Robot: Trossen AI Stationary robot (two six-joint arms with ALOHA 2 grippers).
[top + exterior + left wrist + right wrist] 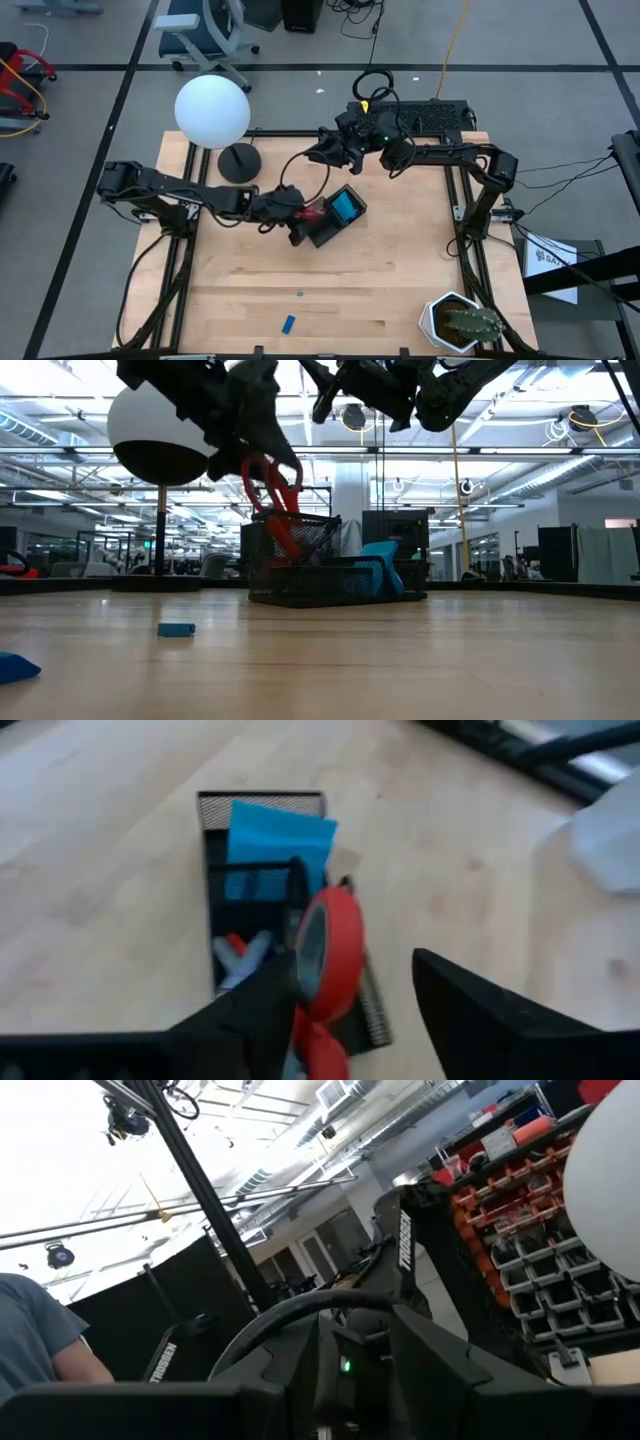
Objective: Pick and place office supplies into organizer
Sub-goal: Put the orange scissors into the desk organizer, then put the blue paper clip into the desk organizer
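Note:
The black mesh organizer [328, 222] stands mid-table, also seen in the low view [340, 575] and the left wrist view [215, 870]. A blue square notepad [345, 207] [275, 845] leans in one compartment. Red-handled scissors [272, 495] [330, 955] stand tilted, blades down inside the organizer, handles above its rim. My left gripper [300, 212] [352, 970] hovers open over the organizer with the red handle loop beside one finger. My right gripper [325, 150] waits raised near the far edge. A small blue eraser [288, 323] lies near the near edge. My left gripper is open above the organizer, pointing down. The scissors' red handle loop [335, 935] stands right against the inner side of one finger [255, 1015]. I cannot tell whether they touch. The other finger is well apart from it.
A lamp with a white globe [212, 110] and round black base [239, 162] stands at the far left. A potted cactus [462, 322] sits at the near right corner. A tiny bluish bit [300, 294] lies near the eraser. Bare wood lies right of the organizer.

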